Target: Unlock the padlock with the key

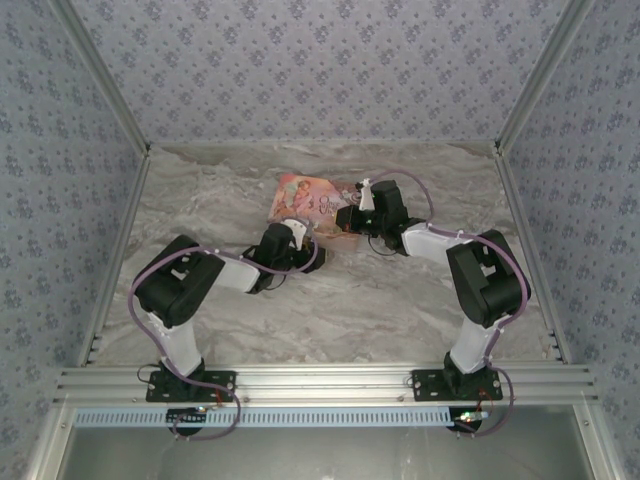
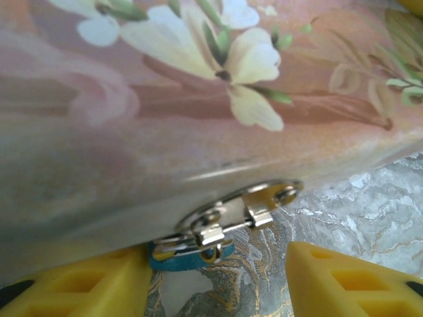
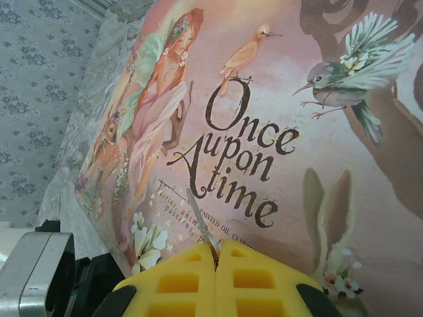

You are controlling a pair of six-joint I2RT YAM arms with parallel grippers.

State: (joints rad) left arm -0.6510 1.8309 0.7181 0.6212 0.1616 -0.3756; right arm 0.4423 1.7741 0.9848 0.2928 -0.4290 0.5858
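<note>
The padlock (image 2: 189, 260), a tiny blue-tinted lock, hangs from the silver hasp (image 2: 246, 210) on the front wall of the pink picture-printed box (image 1: 312, 203). My left gripper (image 2: 218, 265) is open at the box's front edge, with one yellow finger on each side of the padlock. Its left finger (image 2: 86, 284) sits close beside the lock, and the right finger (image 2: 350, 281) stands well clear. My right gripper (image 3: 216, 246) hovers over the box lid (image 3: 277, 119), shut on the key (image 3: 200, 218). The key's thin silver blade sticks out from the fingertips.
The box lies at the back middle of the marble-patterned table (image 1: 330, 300). Patterned walls enclose the back and both sides. Both arms meet at the box, the left gripper (image 1: 298, 230) at its front and the right gripper (image 1: 348, 217) at its right corner.
</note>
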